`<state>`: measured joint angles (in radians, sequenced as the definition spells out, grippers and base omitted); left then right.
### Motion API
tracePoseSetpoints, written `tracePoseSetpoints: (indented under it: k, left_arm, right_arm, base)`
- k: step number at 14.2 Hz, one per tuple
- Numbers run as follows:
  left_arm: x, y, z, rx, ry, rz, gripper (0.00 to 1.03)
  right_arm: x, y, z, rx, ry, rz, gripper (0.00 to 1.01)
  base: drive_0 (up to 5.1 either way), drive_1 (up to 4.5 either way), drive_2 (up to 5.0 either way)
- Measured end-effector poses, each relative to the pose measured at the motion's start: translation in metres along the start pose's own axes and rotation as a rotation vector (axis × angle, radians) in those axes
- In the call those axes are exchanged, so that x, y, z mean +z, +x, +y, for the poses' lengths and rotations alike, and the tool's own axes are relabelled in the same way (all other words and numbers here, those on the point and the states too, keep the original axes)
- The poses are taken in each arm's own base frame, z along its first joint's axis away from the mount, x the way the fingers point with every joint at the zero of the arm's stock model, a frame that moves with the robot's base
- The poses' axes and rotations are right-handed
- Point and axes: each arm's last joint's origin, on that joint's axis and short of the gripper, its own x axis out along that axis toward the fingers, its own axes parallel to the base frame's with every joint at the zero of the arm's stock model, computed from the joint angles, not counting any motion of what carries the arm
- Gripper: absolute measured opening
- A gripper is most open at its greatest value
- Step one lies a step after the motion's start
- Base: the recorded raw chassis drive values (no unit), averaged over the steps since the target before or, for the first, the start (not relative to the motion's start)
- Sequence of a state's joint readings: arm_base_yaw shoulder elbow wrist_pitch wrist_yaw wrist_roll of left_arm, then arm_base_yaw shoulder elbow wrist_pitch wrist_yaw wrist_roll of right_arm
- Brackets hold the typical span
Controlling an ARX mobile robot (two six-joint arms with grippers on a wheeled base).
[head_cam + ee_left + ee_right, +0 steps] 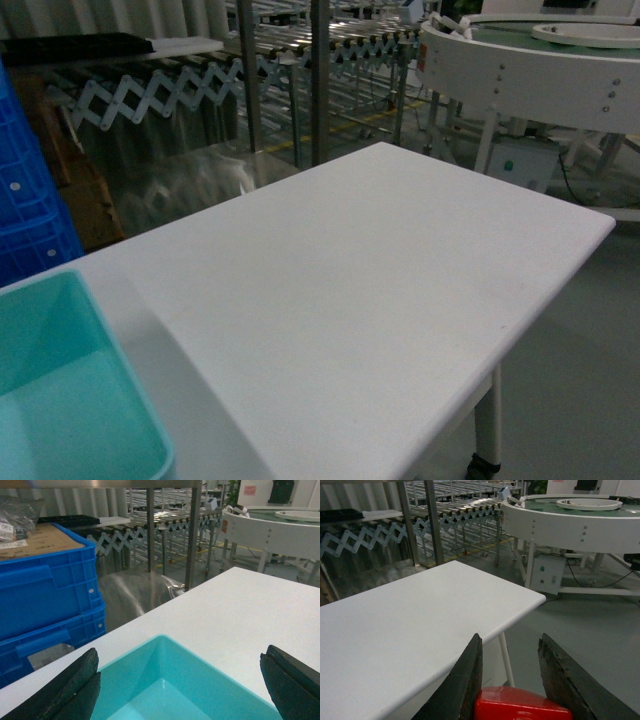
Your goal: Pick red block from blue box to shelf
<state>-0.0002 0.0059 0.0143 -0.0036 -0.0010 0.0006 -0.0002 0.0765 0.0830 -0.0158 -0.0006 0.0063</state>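
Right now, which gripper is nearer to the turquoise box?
Left. The left gripper hangs open just above the turquoise box, jaws spread wide. The right gripper is off the white table's edge, holding the red block.

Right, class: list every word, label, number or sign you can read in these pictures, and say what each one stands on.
No text can be read.
Red label on the white round conveyor: too blurred to read.
Pink sign on the far wall: too blurred to read.
Packets on the cardboard in the blue crate: print too small to read.
Grey control box: no lettering can be made out.
Turquoise box, red block: no markings visible.
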Motion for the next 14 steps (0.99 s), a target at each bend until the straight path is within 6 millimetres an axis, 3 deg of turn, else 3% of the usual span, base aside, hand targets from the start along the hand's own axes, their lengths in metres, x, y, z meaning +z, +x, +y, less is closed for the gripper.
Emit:
tracePoseSetpoints:
  k: [14]
  left_arm:
    - [0.0,0.0,0.0,0.0,0.0,0.0,0.98]
  right_arm:
    - [0.0,0.0,0.0,0.0,0.0,0.0,0.28]
  base:
    - [-1.6,-1.61,-1.6]
